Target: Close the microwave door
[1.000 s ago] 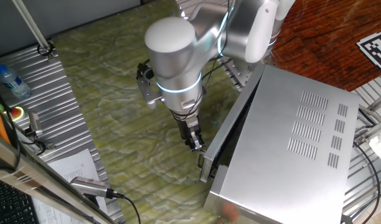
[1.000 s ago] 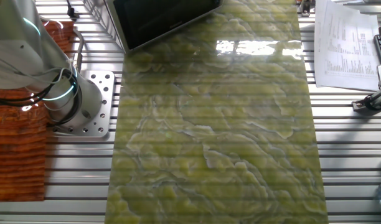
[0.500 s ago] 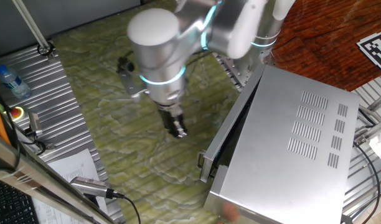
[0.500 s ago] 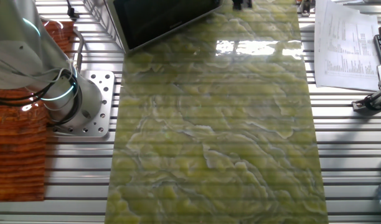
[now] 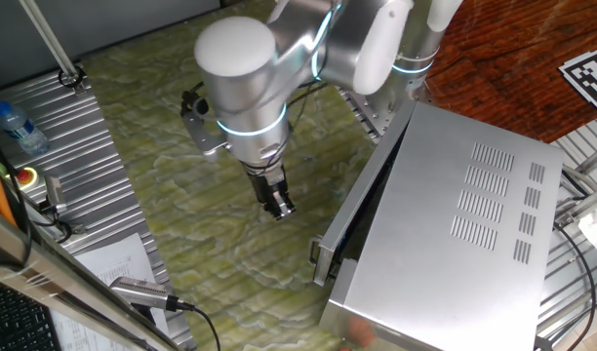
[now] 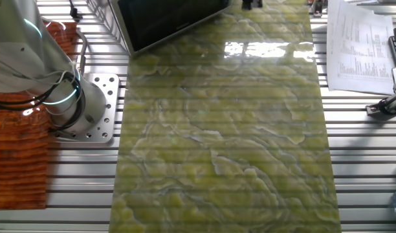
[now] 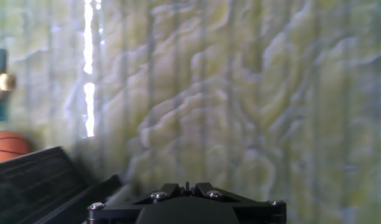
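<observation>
While your end effector (image 5: pixel 278 205) hovers over the green mat (image 5: pixel 181 166), apart from the microwave door (image 5: pixel 352 219), its fingers are closed; that door stands slightly ajar on the microwave (image 5: pixel 455 234) at right.

The microwave (image 5: pixel 455 224) stands at the right of the counter (image 5: pixel 181 244), its microwave door (image 5: pixel 352 210) on the side facing the gripper (image 5: pixel 278 206), which hangs to the left, apart from it. A bottle (image 5: pixel 16 127) lies far left, papers (image 5: pixel 113 268) near the front.
</observation>
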Available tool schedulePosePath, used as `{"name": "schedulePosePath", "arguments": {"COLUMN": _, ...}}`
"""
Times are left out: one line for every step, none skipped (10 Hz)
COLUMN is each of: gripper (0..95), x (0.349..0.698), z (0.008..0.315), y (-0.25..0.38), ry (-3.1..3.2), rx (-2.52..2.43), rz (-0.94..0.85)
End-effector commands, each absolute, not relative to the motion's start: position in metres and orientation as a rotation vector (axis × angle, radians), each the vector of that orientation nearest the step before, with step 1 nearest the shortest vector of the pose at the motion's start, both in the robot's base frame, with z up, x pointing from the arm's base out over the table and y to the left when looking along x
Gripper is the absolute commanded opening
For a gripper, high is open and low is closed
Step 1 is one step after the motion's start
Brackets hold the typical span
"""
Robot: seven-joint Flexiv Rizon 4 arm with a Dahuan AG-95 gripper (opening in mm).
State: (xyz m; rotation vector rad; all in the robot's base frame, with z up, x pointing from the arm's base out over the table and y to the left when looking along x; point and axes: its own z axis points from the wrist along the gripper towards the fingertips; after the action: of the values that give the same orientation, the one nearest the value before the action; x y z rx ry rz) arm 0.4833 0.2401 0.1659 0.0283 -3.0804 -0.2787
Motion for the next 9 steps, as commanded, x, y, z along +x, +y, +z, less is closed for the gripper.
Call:
{"name": "schedulePosePath", "arguments": {"gripper": 0.0, "x": 0.472, "z": 0.172, "y": 0.257, "ry": -3.072, "rx": -0.002, "rz": -0.334}}
{"name": "schedulePosePath", "arguments": {"gripper": 0.0, "x": 0.468, "z": 0.174, "y": 0.265, "ry": -3.069, "rx": -0.007, "rz": -0.344}}
{"name": "schedulePosePath", "arguments": {"gripper": 0.0, "x": 0.463, "z": 0.175, "y": 0.273, "ry": -3.066, "rx": -0.025, "rz": -0.356}}
{"name": "schedulePosePath", "arguments": {"gripper": 0.0, "x": 0.459, "z": 0.176, "y": 0.279, "ry": -3.064, "rx": -0.038, "rz": -0.364}}
{"name": "schedulePosePath", "arguments": {"gripper": 0.0, "x": 0.452, "z": 0.178, "y": 0.287, "ry": -3.060, "rx": -0.051, "rz": -0.373}}
{"name": "schedulePosePath", "arguments": {"gripper": 0.0, "x": 0.449, "z": 0.179, "y": 0.289, "ry": -3.059, "rx": -0.050, "rz": -0.382}}
{"name": "schedulePosePath", "arguments": {"gripper": 0.0, "x": 0.445, "z": 0.180, "y": 0.294, "ry": -3.053, "rx": -0.047, "rz": -0.414}}
{"name": "schedulePosePath", "arguments": {"gripper": 0.0, "x": 0.444, "z": 0.180, "y": 0.299, "ry": -3.051, "rx": -0.051, "rz": -0.437}}
{"name": "schedulePosePath", "arguments": {"gripper": 0.0, "x": 0.443, "z": 0.179, "y": 0.302, "ry": -3.049, "rx": -0.062, "rz": -0.444}}
